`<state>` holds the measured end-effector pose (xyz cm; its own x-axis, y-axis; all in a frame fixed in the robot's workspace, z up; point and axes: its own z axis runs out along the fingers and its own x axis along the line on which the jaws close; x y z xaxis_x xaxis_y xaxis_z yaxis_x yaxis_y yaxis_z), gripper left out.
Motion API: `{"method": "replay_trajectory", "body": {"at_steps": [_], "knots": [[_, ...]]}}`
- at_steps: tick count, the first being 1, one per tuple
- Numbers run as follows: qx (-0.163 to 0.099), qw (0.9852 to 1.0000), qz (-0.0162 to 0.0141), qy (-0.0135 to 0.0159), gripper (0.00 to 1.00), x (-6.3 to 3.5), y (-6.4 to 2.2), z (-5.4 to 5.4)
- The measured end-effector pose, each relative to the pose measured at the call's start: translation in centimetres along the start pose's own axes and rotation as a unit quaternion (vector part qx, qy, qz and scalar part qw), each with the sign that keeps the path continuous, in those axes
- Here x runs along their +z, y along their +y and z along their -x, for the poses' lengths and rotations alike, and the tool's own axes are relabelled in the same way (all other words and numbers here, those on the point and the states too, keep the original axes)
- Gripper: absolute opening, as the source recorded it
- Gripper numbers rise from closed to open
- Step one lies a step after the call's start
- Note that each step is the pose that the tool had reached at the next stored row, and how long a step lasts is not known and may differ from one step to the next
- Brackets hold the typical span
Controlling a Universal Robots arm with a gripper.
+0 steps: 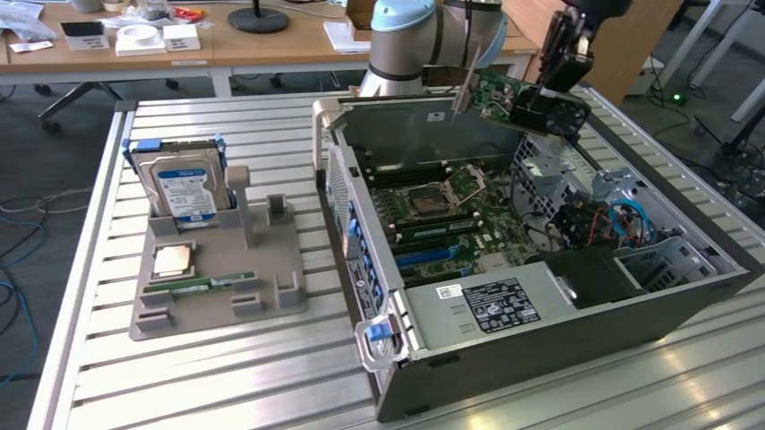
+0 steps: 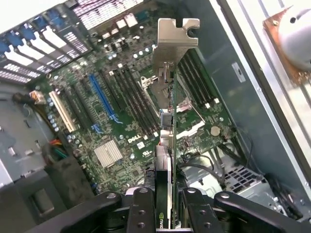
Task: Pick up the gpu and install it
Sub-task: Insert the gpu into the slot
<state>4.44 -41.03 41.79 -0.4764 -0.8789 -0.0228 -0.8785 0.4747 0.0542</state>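
Observation:
My gripper (image 1: 540,106) is shut on the gpu (image 1: 500,97), a green-backed card with a silver bracket, and holds it in the air above the open computer case (image 1: 562,318). In the wrist view the gpu (image 2: 169,127) runs edge-on away from my gripper (image 2: 167,213), its silver bracket at the far end. My dark fingers (image 2: 142,209) clamp the card from both sides. Below it lies the motherboard (image 2: 121,116) with black slots and a blue slot (image 2: 102,99). The card hangs clear of the board.
A grey fixture (image 1: 239,296) at the exterior view's left holds a blue-labelled hard drive (image 1: 179,184), a CPU (image 1: 175,260) and a green RAM stick (image 1: 206,285). The case walls, drive cage (image 1: 664,264) and cables (image 1: 597,224) ring the motherboard. Desks stand behind the slatted table.

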Motion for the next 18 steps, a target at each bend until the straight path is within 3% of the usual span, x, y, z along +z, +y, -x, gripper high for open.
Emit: {"method": "replay_trajectory", "body": {"at_steps": [5,9,14,18], "knots": [[-0.045,0.999,0.001,0.0024,0.26,0.01,0.0,0.0],[-0.082,0.9967,0.0018,0.0045,0.26,0.01,0.0,0.0],[-0.127,0.9919,0.0028,0.0069,0.26,0.03,0.0,0.0],[-0.162,0.9868,0.0037,0.0087,0.26,0.04,0.0,0.0]]}}
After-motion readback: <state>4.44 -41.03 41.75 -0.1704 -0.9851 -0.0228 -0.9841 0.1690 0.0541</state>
